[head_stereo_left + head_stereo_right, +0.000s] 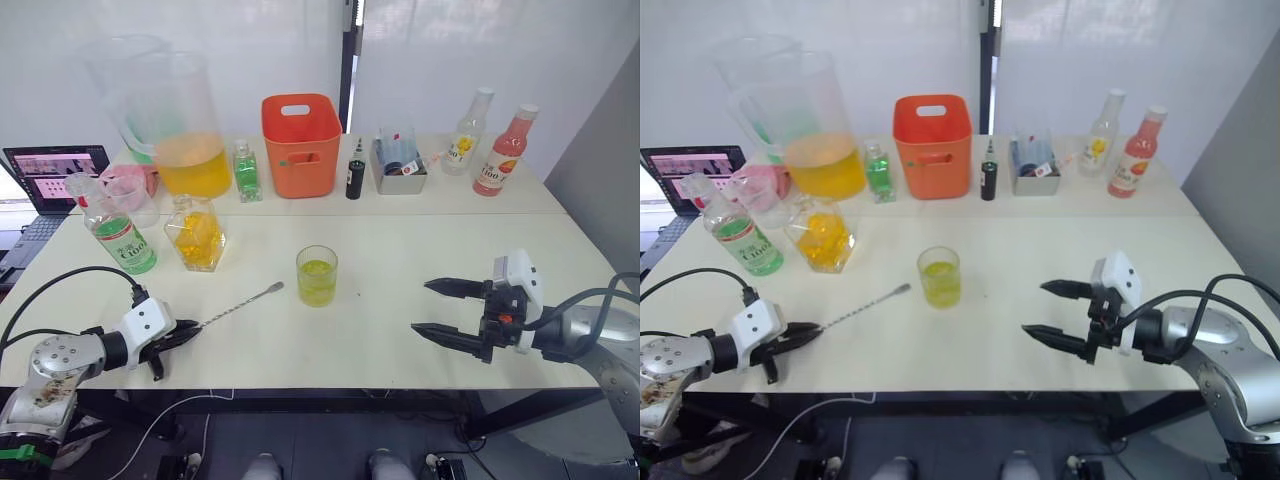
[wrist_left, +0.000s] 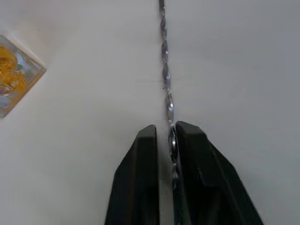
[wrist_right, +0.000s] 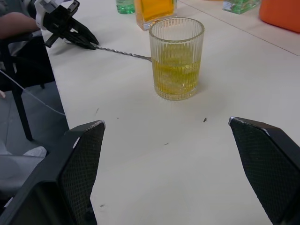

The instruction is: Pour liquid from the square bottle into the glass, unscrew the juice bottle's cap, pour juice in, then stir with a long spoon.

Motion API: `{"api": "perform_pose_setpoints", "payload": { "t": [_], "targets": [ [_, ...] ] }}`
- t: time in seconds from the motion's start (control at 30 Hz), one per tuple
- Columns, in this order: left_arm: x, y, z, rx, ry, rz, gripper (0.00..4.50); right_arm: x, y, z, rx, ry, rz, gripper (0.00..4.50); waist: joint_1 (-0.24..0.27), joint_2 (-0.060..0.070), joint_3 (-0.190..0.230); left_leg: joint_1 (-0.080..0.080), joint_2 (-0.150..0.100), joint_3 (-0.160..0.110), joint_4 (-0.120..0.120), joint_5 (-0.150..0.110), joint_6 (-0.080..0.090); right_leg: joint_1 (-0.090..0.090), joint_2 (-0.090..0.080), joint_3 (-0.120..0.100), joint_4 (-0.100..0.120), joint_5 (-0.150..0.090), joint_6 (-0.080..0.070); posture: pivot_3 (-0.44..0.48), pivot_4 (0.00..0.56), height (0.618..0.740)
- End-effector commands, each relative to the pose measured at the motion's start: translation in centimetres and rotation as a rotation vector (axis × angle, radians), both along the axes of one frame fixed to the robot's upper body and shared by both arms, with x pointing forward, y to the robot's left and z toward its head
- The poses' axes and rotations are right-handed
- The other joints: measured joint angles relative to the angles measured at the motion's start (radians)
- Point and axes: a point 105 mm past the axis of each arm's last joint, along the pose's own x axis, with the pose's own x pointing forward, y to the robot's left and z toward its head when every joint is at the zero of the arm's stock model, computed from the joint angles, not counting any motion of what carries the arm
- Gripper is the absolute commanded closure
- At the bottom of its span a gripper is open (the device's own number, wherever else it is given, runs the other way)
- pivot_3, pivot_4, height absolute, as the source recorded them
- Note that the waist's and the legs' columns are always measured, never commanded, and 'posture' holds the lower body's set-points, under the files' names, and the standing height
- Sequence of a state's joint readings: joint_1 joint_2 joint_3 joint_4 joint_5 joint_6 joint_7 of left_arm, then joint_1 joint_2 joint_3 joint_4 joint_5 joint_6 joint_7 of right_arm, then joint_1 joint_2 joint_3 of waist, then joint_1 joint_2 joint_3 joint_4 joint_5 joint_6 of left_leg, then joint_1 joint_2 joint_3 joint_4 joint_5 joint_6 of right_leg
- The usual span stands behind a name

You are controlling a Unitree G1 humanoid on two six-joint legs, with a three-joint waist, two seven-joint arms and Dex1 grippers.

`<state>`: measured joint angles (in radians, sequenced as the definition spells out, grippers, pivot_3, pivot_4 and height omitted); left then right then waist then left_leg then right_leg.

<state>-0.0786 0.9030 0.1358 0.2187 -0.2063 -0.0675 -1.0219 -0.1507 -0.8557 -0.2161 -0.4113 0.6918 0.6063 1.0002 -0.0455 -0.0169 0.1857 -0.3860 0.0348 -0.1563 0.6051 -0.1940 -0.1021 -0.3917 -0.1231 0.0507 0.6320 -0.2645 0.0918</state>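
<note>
The left gripper (image 1: pixel 190 330) sits low at the table's (image 1: pixel 400 330) front left edge, its fingers slightly open around the stem end of the long spoon (image 1: pixel 240 303), which lies flat on the table (bowl pointing toward the glass). The glass (image 1: pixel 317 276), part full of yellow-green liquid, stands upright near the table's middle. The right gripper (image 1: pixel 437 308) hovers near the front right edge, fingers spread wide, holding nothing. The juice bottle (image 1: pixel 118 236) stands by the left edge.
</note>
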Motion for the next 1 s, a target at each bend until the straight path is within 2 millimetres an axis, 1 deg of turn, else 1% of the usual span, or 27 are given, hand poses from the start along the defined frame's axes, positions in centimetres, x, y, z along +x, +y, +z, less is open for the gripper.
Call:
{"api": "perform_pose_setpoints", "payload": {
  "t": [0.03, 0.1, 0.23, 0.33, 0.4, 0.53, 0.63, 0.73, 0.8, 0.87, 1.0],
  "targets": [
    [-1.0, 0.2, -0.2, -0.02, 0.11, 0.002, 2.56, -0.6, 1.1, 1.8, 0.04, -0.047, 0.066, 0.0, -0.004, 0.0, 0.0, 0.0, 0.0, 0.0, 0.0, 0.0, 0.0, 0.0, 0.0, 0.0, 0.0, 0.0, 0.0, 0.0, 0.15, 0.74],
    [-0.9, -0.3, 0.9, -0.047, 0.101, -0.019, 1.94, -1.0, 1.7, 2.4, 0.076, -0.037, 0.103, 0.0, -0.004, 0.0, 0.0, 0.0, 0.0, 0.0, 0.0, 0.0, 0.0, 0.0, 0.0, 0.0, 0.0, 0.0, 0.0, 0.0, 0.15, 0.74],
    [-0.1, -1.1, 2.6, -0.087, 0.095, -0.017, 1.94, -1.4, 2.4, 3.0, 0.073, -0.033, 0.151, 0.0, 0.005, -0.001, 0.001, -0.001, 0.0, 0.0, 0.0, 0.0, 0.0, -0.001, 0.0, 0.0, 0.0, 0.0, 0.0, 0.0, 0.15, 0.74],
    [0.6, -1.7, 3.0, -0.09, 0.123, -0.004, 1.94, -1.5, 3.0, 3.2, 0.059, -0.042, 0.168, 0.0, 0.01, -0.001, 0.002, -0.002, 0.0, -0.001, 0.002, 0.0, 0.0, -0.001, 0.0, 0.0, 0.0, 0.0, 0.001, 0.0, 0.15, 0.74],
    [0.8, -2.0, 2.8, -0.081, 0.158, -0.004, 1.94, -1.5, 3.3, 3.7, 0.07, -0.06, 0.177, 0.0, 0.008, -0.001, 0.002, -0.002, 0.0, 0.0, 0.002, 0.0, 0.0, -0.001, 0.0, 0.0, 0.0, 0.0, 0.001, 0.0, 0.15, 0.74],
    [0.5, -1.7, 1.0, -0.026, 0.234, -0.013, 1.94, -1.9, 3.7, 4.5, 0.099, -0.075, 0.189, 0.0, 0.0, -0.001, 0.002, -0.002, 0.0, 0.0, 0.0, 0.0, 0.0, -0.002, 0.0, 0.0, 0.0, 0.0, 0.001, 0.0, 0.15, 0.74],
    [0.0, -1.1, -0.1, 0.018, 0.288, -0.012, 1.94, -1.9, 3.7, 4.6, 0.095, -0.079, 0.181, 0.0, 0.0, -0.001, 0.002, -0.003, 0.0, 0.0, 0.0, 0.0, 0.0, -0.003, 0.0, 0.0, 0.0, 0.0, 0.0, 0.0, 0.15, 0.74],
    [-0.3, 0.0, -0.9, 0.052, 0.336, 0.008, 1.94, -1.9, 3.6, 4.5, 0.092, -0.079, 0.172, 0.0, -0.002, -0.001, 0.002, -0.002, 0.0, 0.0, 0.0, 0.0, 0.0, -0.003, 0.0, 0.0, 0.001, 0.0, 0.0, 0.0, 0.15, 0.74],
    [-0.2, 0.3, -0.9, 0.061, 0.345, 0.028, 2.49, -1.8, 3.5, 4.4, 0.09, -0.081, 0.163, 0.0, -0.002, -0.001, 0.001, -0.002, 0.0, 0.0, 0.0, 0.0, 0.0, -0.002, 0.0, 0.0, 0.001, 0.0, 0.0, 0.0, 0.15, 0.74],
    [-0.2, 0.3, -1.0, 0.064, 0.369, 0.031, 3.2, -1.8, 3.4, 4.3, 0.09, -0.082, 0.157, 0.0, -0.002, -0.001, 0.001, -0.001, 0.0, 0.0, 0.0, 0.0, 0.0, -0.002, 0.0, 0.0, 0.001, 0.0, 0.0, 0.0, 0.15, 0.74],
    [-0.2, 0.3, -1.2, 0.059, 0.388, 0.04, 4.44, -1.6, 3.2, 3.9, 0.081, -0.088, 0.147, 0.0, -0.003, 0.0, 0.001, -0.001, 0.0, 0.0, 0.0, 0.0, 0.0, -0.002, 0.0, 0.0, 0.001, 0.0, 0.0, 0.0, 0.15, 0.74]
  ]
}}
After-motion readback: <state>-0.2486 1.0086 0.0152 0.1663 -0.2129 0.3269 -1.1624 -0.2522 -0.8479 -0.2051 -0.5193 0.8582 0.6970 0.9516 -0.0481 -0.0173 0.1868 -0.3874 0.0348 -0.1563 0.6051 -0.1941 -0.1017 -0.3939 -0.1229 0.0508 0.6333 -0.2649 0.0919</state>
